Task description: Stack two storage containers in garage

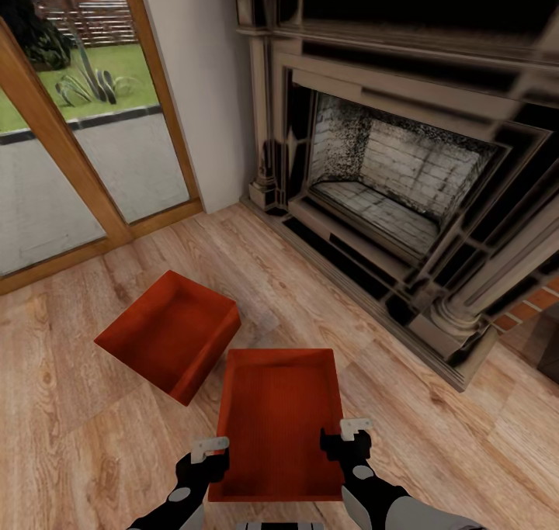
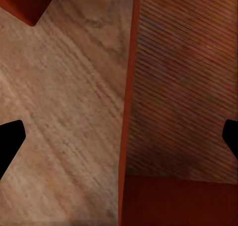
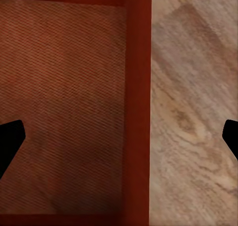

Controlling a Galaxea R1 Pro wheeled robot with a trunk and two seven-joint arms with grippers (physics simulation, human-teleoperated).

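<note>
Red-orange near container [image 1: 279, 421] flat on light wood plank floor [image 1: 93, 437], second container [image 1: 172, 334] just beside, tilted toward glass doors [image 1: 70, 150]. Left gripper [image 1: 210, 446] and right gripper [image 1: 355, 427] fingers apart, straddling near container's side walls. Dark fireplace [image 1: 404, 181] beyond.

both grippers flank the near container [image 1: 278, 421] by the fireplace [image 1: 404, 173].

- Red-orange open-topped rectangular bin [image 1: 278, 421] on light wood plank floor [image 1: 93, 437], near centre.
- Second identical red-orange bin [image 1: 169, 334] just far-left of it, tilted.
- Dark ornate fireplace [image 1: 404, 165] far right.
- Wood-framed glass doors [image 1: 70, 150] far left.
</note>
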